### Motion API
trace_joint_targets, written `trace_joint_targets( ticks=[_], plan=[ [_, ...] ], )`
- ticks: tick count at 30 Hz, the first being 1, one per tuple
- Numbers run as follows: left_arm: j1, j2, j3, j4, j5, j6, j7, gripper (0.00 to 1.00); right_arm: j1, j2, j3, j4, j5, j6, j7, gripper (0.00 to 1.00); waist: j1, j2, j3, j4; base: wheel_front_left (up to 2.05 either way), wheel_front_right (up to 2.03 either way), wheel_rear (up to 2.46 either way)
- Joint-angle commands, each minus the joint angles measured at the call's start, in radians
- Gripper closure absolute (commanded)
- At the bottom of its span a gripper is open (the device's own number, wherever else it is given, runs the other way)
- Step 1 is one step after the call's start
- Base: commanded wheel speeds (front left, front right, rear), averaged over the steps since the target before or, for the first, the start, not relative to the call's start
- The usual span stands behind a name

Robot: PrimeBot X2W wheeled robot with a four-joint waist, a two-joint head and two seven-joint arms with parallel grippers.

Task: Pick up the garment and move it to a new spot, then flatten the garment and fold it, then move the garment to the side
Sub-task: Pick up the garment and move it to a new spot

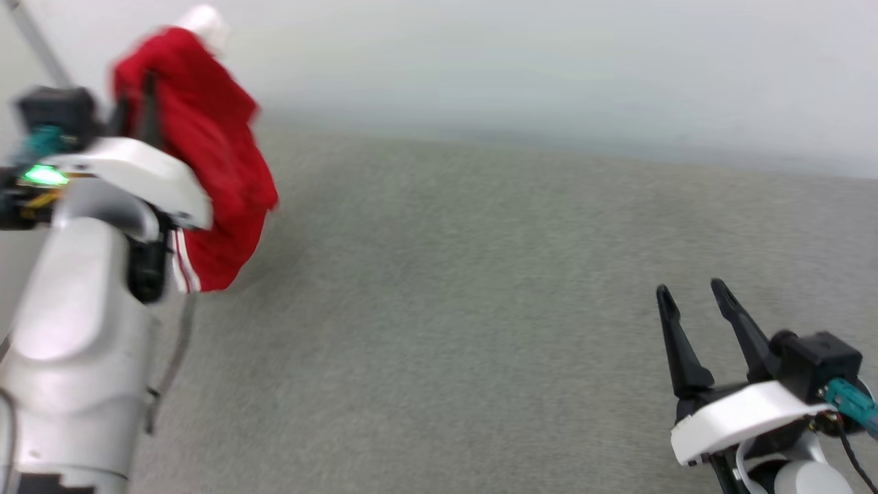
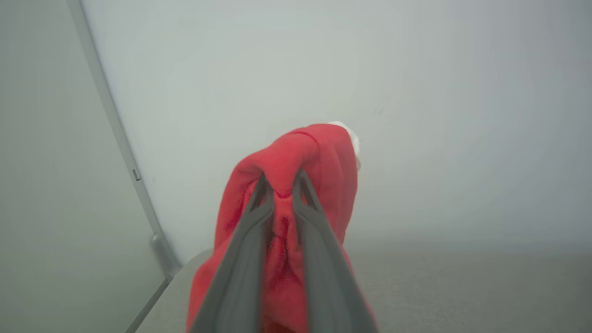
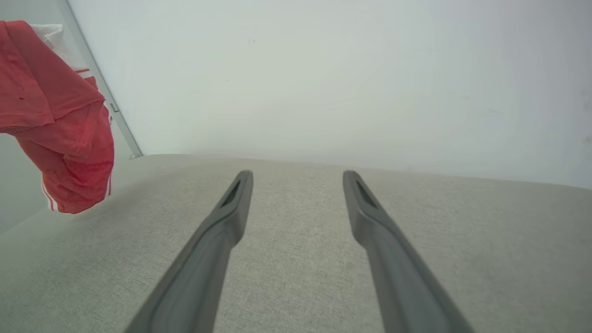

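Fingers [image 2: 252, 217] of your left gripper [image 2: 280, 185] clamp bunched red T-shirt [image 2: 323, 157], draped over tips, clear of grey surface [image 1: 480, 309]. Right gripper [image 3: 298, 175] spread, empty. Pickup done; you owe placing, flattening, folding, side move.

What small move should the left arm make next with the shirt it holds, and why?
Probably swing the left gripper toward the middle of the grey surface and begin lowering. It is shut on the garment, which hangs bunched near the surface's left edge, seemingly clear of it, while the right gripper hovers open and empty over the surface.
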Motion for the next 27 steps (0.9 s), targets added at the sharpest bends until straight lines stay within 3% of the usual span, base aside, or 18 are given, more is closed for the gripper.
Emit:
trace_joint_targets(
  ticks=[1, 14, 21, 27],
  plan=[
    [0.031, -0.024, -0.016, -0.024, -0.004, -0.002, 0.018, 1.00, 0.021, 0.001, -0.006, 0.000, 0.007, 0.000, 0.001, 0.00, 0.0003, 0.0000, -0.055, -0.061, 0.00, 0.00, 0.00],
    [0.249, -0.252, -0.166, -0.374, -0.053, 0.021, 0.111, 1.00, 0.064, 0.001, -0.023, -0.023, 0.019, 0.000, 0.027, 0.00, 0.0003, 0.0000, -0.065, -0.258, 0.00, 0.00, 0.00],
    [0.428, -0.298, -0.269, -0.497, -0.075, 0.047, 0.112, 1.00, 0.078, 0.002, -0.039, -0.039, 0.018, 0.000, 0.039, 0.00, 0.0003, 0.0000, -0.018, -0.279, 0.00, 0.00, 0.00],
    [0.572, -0.292, -0.290, -0.468, -0.102, 0.086, 0.128, 1.00, 0.052, 0.001, -0.042, -0.050, 0.022, 0.000, 0.034, 0.00, 0.0003, 0.0000, 0.056, -0.243, 0.00, 0.00, 0.00]
  ],
)
